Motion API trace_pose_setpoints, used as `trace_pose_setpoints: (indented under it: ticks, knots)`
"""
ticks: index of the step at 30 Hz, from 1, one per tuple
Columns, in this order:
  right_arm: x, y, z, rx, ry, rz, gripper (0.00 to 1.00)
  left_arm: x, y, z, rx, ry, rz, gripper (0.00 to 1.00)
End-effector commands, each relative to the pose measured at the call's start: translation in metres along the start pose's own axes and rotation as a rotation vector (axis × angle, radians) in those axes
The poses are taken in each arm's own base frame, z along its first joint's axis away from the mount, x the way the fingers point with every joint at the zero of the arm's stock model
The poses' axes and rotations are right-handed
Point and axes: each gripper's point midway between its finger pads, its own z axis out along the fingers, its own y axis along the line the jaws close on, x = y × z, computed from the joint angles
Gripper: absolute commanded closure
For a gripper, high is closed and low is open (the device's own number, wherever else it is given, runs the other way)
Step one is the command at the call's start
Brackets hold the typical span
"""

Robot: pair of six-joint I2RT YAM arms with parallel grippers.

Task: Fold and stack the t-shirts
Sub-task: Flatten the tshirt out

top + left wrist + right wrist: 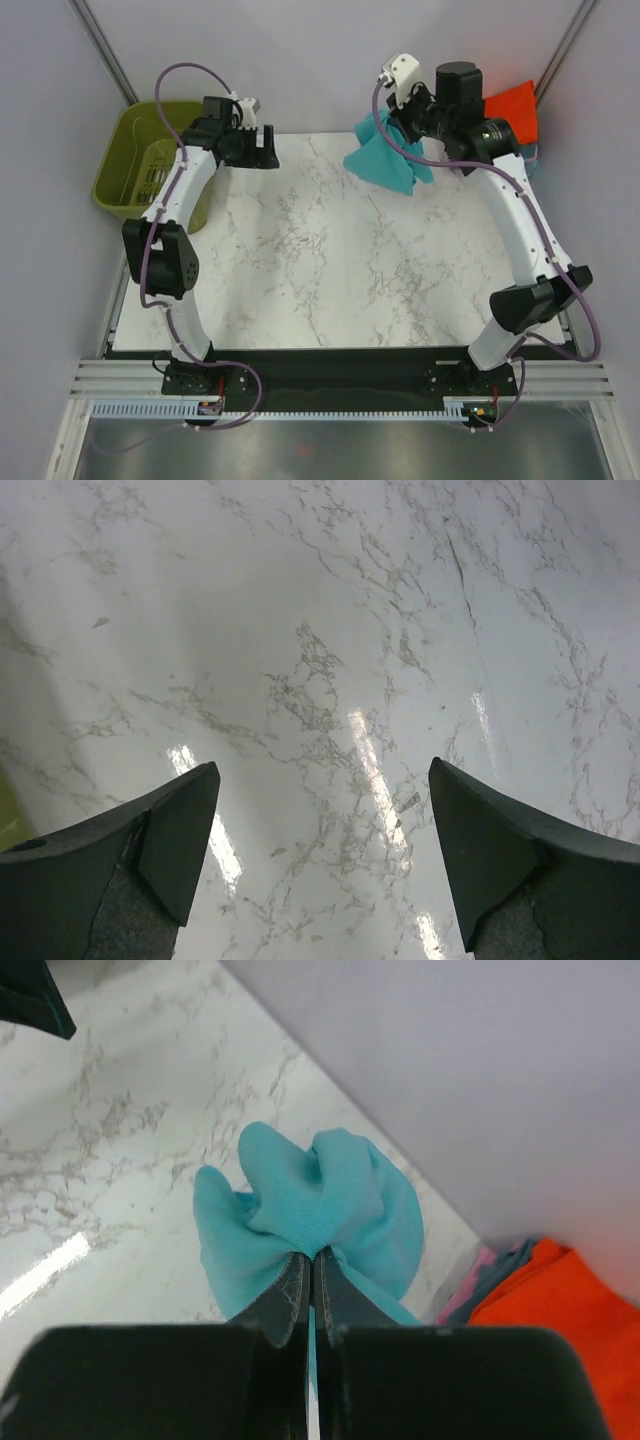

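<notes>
My right gripper (311,1258) is shut on a bunched teal t-shirt (320,1200) and holds it above the table's far right part; the shirt hangs below the gripper in the top view (385,160). A folded orange-red t-shirt (510,112) lies at the far right corner, also in the right wrist view (560,1300), with grey-blue cloth (495,1275) and a pink edge under it. My left gripper (320,850) is open and empty over bare marble at the far left (265,145).
An olive-green plastic basket (135,165) stands on the table's far left corner. The marble tabletop (320,260) spans the middle. Grey walls close the back and sides.
</notes>
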Motion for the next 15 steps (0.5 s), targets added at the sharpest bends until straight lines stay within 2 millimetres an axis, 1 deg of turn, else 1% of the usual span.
trace_pose_setpoints:
  ticks: [1, 2, 3, 4, 5, 6, 7, 8, 9, 10, 11, 12, 13, 15]
  knots:
    - [-0.069, 0.002, -0.044, 0.04, -0.197, -0.082, 1.0, -0.033, 0.016, -0.063, -0.025, -0.141, -0.111, 0.07]
    - [-0.079, 0.007, -0.052, 0.035, -0.227, -0.093, 1.0, -0.036, 0.025, -0.072, -0.033, -0.164, -0.132, 0.07]
    - [-0.085, 0.013, -0.055, 0.02, -0.243, -0.098, 1.0, -0.031, 0.026, -0.077, -0.032, -0.165, -0.141, 0.07]
    - [-0.095, 0.028, -0.057, -0.014, -0.268, -0.109, 1.0, -0.036, 0.021, -0.092, -0.022, -0.196, -0.126, 0.06]
    - [-0.106, 0.037, -0.063, -0.034, -0.295, -0.105, 1.0, -0.038, 0.021, -0.099, -0.024, -0.213, -0.114, 0.06]
    - [-0.115, 0.043, -0.067, -0.046, -0.319, -0.093, 1.0, -0.036, 0.02, -0.102, -0.027, -0.215, -0.106, 0.06]
    - [-0.124, 0.053, -0.067, -0.069, -0.339, -0.074, 1.0, -0.038, 0.018, -0.112, -0.034, -0.235, -0.087, 0.06]
    - [-0.138, 0.051, -0.077, -0.065, -0.378, -0.045, 1.0, -0.04, 0.017, -0.116, -0.037, -0.245, -0.082, 0.07]
    - [-0.143, 0.049, -0.081, -0.053, -0.388, 0.0, 1.0, -0.039, 0.017, -0.118, -0.041, -0.248, -0.079, 0.06]
    - [-0.143, 0.045, -0.081, -0.034, -0.382, 0.008, 1.0, -0.04, 0.015, -0.122, -0.041, -0.257, -0.073, 0.07]
    - [-0.137, 0.041, -0.079, -0.006, -0.365, 0.006, 1.0, -0.04, 0.013, -0.126, -0.038, -0.266, -0.067, 0.06]
    - [-0.125, 0.028, -0.075, 0.07, -0.321, -0.03, 1.0, -0.038, 0.013, -0.126, -0.04, -0.265, -0.068, 0.07]
    - [-0.091, 0.029, -0.057, 0.085, -0.224, -0.051, 1.0, -0.036, 0.012, -0.125, -0.035, -0.264, -0.069, 0.06]
    - [-0.051, 0.015, -0.04, 0.166, -0.125, -0.094, 1.0, -0.031, 0.009, -0.123, -0.015, -0.251, -0.071, 0.07]
